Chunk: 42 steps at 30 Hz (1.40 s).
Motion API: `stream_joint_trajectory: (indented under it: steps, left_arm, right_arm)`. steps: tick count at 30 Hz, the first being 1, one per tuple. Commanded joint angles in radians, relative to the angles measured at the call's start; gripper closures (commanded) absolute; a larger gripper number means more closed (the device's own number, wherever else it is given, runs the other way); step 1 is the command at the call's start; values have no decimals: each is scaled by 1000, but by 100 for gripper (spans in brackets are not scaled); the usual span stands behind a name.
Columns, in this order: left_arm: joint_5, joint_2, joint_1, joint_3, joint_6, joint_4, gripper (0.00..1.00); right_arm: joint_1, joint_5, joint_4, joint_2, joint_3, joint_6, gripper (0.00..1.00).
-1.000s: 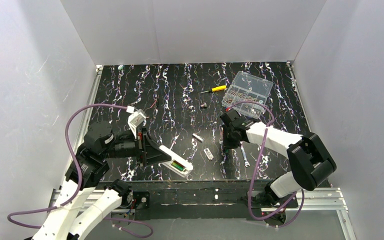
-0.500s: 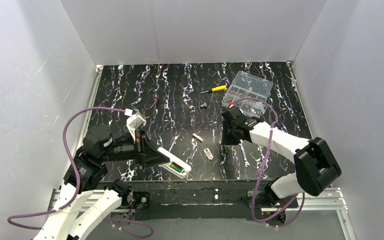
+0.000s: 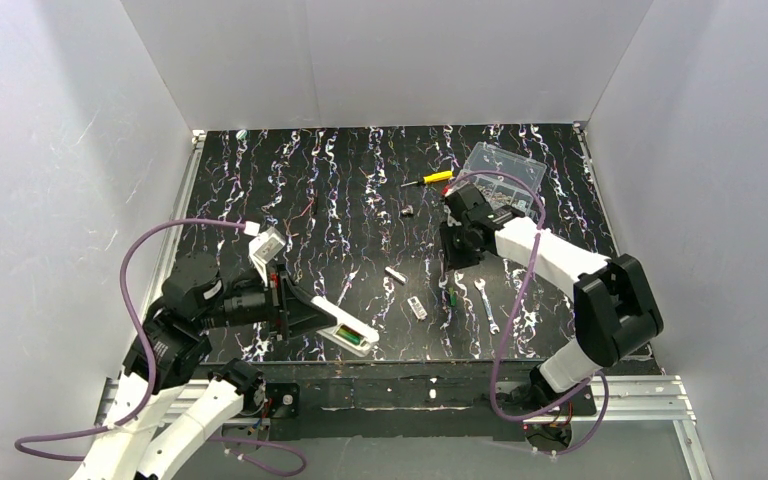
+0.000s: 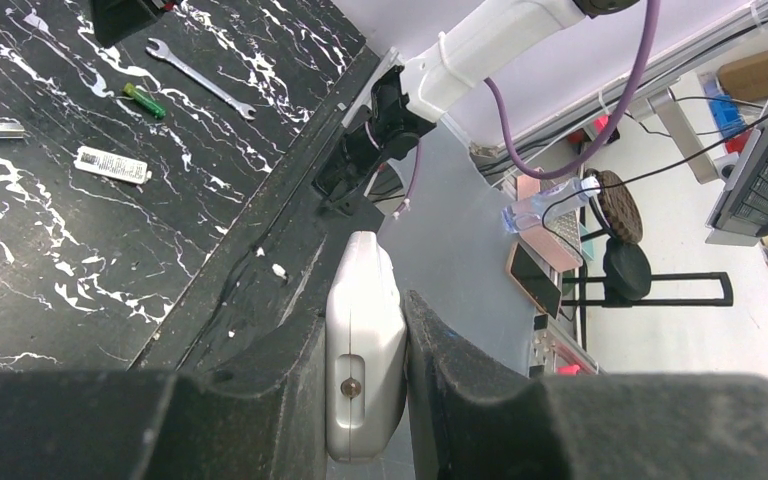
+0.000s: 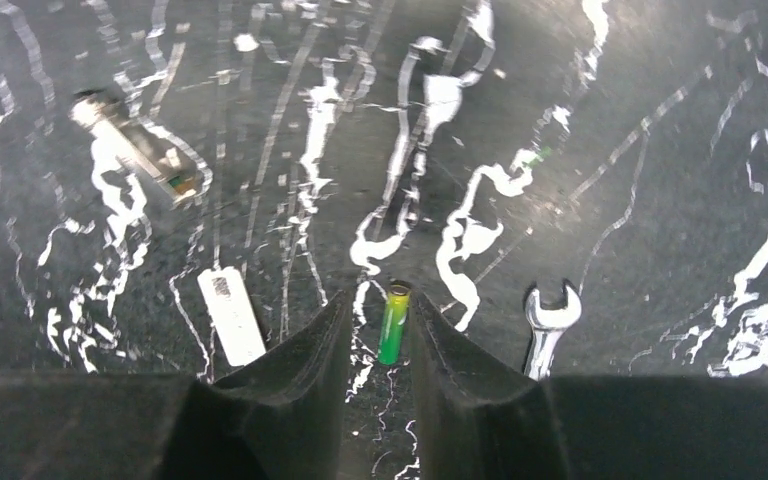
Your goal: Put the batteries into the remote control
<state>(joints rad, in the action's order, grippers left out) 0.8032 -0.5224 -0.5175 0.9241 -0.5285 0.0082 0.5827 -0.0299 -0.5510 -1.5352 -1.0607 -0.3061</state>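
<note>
Left gripper (image 4: 365,318) fully closed on the remote control (image 4: 365,385), fingers (image 4: 260,400) pressed on both long sides, so it's a solid hold. Top view: the remote pokes out of the jaws toward 4 o'clock, off the table, at roughly 7 o'clock on the black marbled mat (image 3: 340,190), close to the near edge. Back faces up, bay is open, one green battery (image 3: 353,337) sits inside. Right gripper (image 5: 378,300) is partly open, narrow gap, gripping nothing. It sits right of centre, pointing down. The second battery (image 5: 394,325) lies flat on the mat and shows through the gap in the wrist view; in the top view it's at 6 o'clock from the gripper and clear of the fingers. Wrench (image 5: 548,320) is just beside that battery at 3 o'clock. White cover piece (image 5: 232,315) is at 9 o'clock from it, and the small silver-white stick (image 5: 135,145) is out at 10 o'clock. Farther out, at 12 to 1 o'clock from the right gripper, are the yellow-handled screwdriver (image 3: 430,179) and the clear parts box (image 3: 505,170).
</note>
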Motion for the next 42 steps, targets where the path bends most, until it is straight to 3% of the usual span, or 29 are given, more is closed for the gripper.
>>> stream_joint_trajectory:
  steps: [1, 5, 12, 26, 42]
  left_arm:
    - [14, 29, -3, 5, 9, 17, 100]
    - [11, 40, -3, 4, 7, 6, 100]
    - [4, 45, -3, 0, 7, -1, 100]
    - [-1, 47, -3, -4, 1, 4, 100]
    - [-8, 70, -3, -12, 8, -3, 100]
  right_arm:
    - [-24, -53, -63, -34, 7, -187, 63]
    - [-24, -64, -50, -36, 51, -258, 47]
    - [-24, -28, -19, -44, 92, -278, 45]
    - [-2, -25, -2, -85, 129, -307, 57]
    - [18, -33, 26, -46, 199, -463, 86]
